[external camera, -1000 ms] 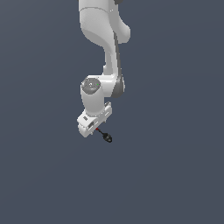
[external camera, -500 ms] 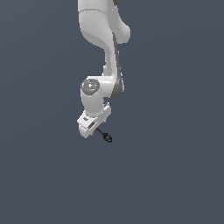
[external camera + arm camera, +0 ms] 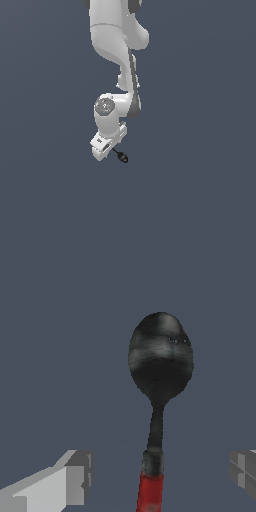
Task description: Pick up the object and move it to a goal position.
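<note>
In the exterior view the Panda arm hangs down over a plain grey-blue ground, and its gripper (image 3: pixel 111 150) sits low with the spoon (image 3: pixel 120 156) poking out from under it toward the exterior view's right; only the thin black shaft and rounded head show, and whether the spoon rests on the ground or is lifted cannot be told. In the wrist view the spoon (image 3: pixel 159 401) lies between the two fingertips (image 3: pixel 75 476), which stand wide apart with clear gaps on either side of the red handle end, so the claw is wide and holds nothing. The spoon looks light, rigid and smooth, likely to pivot or slip if pinched on the slim shaft; the thicker red handle seems the better place to close.
</note>
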You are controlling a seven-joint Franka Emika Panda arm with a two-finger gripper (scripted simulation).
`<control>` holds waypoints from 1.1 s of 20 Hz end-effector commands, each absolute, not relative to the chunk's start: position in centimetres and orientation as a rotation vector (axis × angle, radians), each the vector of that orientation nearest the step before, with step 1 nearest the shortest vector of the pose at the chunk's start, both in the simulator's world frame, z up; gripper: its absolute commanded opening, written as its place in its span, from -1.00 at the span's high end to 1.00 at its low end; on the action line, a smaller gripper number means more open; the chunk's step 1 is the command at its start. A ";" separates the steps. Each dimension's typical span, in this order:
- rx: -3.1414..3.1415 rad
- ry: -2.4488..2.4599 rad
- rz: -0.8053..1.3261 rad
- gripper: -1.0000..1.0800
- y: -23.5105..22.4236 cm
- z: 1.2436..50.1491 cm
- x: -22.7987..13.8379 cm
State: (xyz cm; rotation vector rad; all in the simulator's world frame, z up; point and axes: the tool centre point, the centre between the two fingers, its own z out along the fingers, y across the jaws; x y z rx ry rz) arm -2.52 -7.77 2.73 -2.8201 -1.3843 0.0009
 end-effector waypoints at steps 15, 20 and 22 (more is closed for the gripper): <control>-2.820 -1.386 0.001 1.00 -7.8 1.0 -2.4; -2.819 -1.387 0.000 1.00 -8.0 1.3 -2.5; -2.819 -1.387 0.000 1.00 -8.5 1.8 -2.5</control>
